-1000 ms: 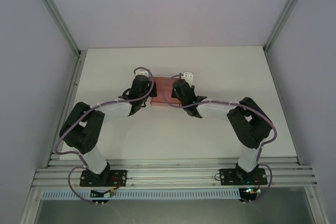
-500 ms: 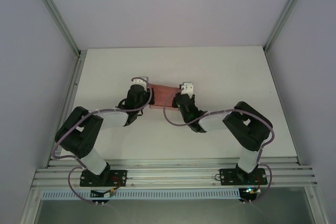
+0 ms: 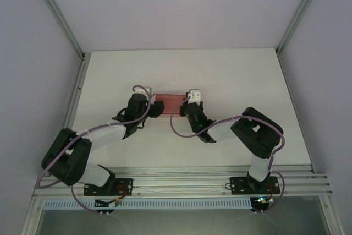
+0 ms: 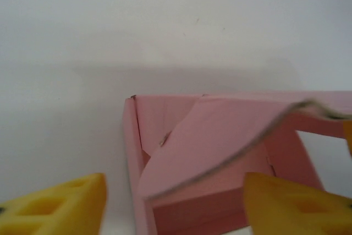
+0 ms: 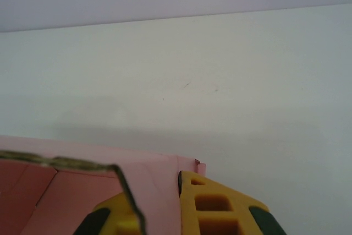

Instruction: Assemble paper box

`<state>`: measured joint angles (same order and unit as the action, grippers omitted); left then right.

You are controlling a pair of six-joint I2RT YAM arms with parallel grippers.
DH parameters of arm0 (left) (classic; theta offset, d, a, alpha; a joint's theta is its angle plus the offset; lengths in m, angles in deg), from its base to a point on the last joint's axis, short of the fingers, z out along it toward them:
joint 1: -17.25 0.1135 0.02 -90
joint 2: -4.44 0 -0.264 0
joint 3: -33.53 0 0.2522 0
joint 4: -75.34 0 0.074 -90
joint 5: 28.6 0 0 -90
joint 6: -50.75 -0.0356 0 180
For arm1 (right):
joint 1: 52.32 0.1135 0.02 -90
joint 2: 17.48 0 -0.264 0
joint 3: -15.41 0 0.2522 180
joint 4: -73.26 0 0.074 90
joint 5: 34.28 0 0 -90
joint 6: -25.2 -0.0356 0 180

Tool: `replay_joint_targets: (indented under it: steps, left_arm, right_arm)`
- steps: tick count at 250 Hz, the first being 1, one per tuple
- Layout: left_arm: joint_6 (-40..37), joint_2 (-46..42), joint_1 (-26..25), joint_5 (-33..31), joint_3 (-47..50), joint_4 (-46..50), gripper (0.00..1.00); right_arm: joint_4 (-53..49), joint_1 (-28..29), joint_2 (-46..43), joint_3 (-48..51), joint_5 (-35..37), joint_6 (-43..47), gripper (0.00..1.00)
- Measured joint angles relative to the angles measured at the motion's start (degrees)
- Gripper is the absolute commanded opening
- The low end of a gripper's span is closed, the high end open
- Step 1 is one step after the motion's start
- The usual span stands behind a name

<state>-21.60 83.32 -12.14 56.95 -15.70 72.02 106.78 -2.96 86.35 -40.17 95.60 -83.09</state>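
The paper box (image 4: 209, 152) lies on the bench (image 3: 231, 75) between two bent arms. The left pincer (image 4: 175, 205), fingers apart, is by one end. The right pincer (image 5: 154, 191) pinches the other end.

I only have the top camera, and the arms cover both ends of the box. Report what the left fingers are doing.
Observer: In the left wrist view, the left fingers are wide open, one on either side of the paper box's end wall. The left one is clear of the wall.
Operator: Check the flap.
Observer: The flap is not tucked in. It lies slanted over the open interior, and its edge is curling.
Operator: Now the right end.
Observer: The right fingers are shut, and the box's thin card edge runs down between them, close to a corner.
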Motion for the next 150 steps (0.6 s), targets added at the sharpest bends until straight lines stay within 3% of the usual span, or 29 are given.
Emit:
replay_joint_targets:
  steps: [14, 93, 115, 150]
  left_arm:
    - [1.2, -3.1, 0.0, -1.0, 0.4, 2.7, 0.99]
    - [4.2, -24.0, -0.1, 0.3, -1.3, 16.3, 1.00]
    - [6.3, -23.6, 0.1, -1.9, -5.9, 20.1, 1.00]
    - [11.1, -14.8, 3.7, -3.4, -14.6, 24.1, 1.00]
  right_arm:
    - [0.3, 0.1, 0.0, 0.3, 0.0, 0.4, 0.04]
    - [1.9, 0.4, 0.6, 0.6, 0.0, 2.1, 0.05]
    - [2.6, 0.7, 0.9, 0.7, -0.1, 2.7, 0.05]
    - [5.0, 0.8, 1.5, 1.7, -0.5, 3.9, 0.07]
